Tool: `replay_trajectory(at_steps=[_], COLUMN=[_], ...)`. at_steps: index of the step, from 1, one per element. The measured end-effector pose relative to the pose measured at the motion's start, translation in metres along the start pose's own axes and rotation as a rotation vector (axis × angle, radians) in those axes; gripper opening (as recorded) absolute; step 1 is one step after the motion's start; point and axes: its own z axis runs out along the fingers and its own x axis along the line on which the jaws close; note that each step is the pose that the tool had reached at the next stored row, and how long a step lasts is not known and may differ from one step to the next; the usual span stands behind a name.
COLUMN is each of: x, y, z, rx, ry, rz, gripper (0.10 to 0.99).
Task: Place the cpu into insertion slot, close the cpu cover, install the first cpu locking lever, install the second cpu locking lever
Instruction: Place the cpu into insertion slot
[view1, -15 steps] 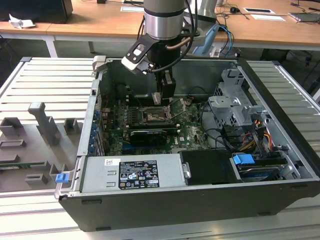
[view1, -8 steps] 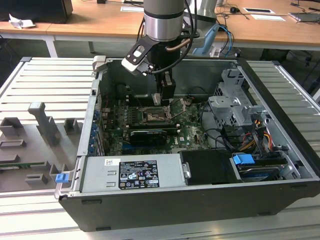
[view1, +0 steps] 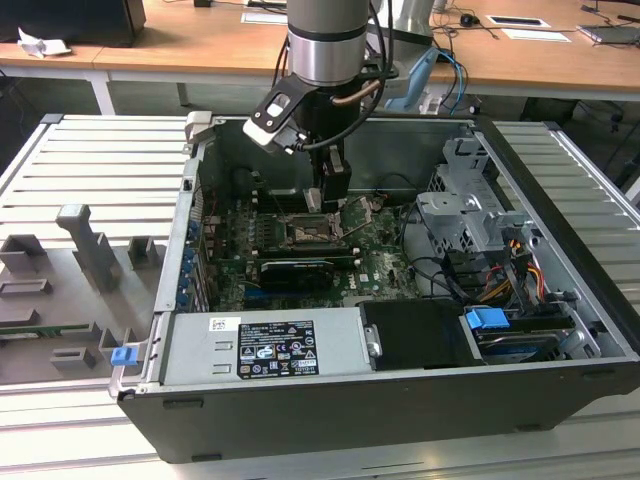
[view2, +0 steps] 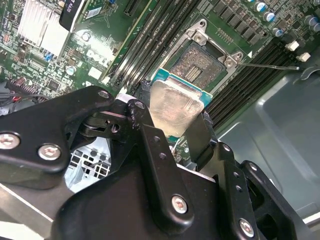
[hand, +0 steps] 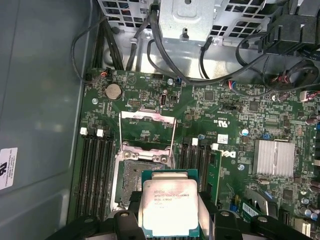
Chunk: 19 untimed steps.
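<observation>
Dark computer case (view1: 300, 420) holds a green motherboard (hand: 225, 100). Over the board hangs the claw (view1: 333, 190). The cpu cover (hand: 147, 115) stands hinged open, baring the insertion slot (hand: 134, 175). The cpu (hand: 170, 207) sits clamped in the claw by two opposite edges, partly over the slot, unseated.

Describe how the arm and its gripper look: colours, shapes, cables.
The silver-grey cylindrical arm has a darker band. A white-and-black camera block sits at its wrist, with black cables looping past. The matte black gripper has jointed link bars fastened with silver screws.
</observation>
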Motion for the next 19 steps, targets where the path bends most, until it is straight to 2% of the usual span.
replay_trajectory(at_steps=[14,19], x=[0.0,0.0015], y=[-0.0009,-0.0011], z=[0.0097,0.0138], rx=[0.0,-0.001], ry=[-0.0005,-0.0055], rz=[0.003,0.069], gripper=[0.529,0.529])
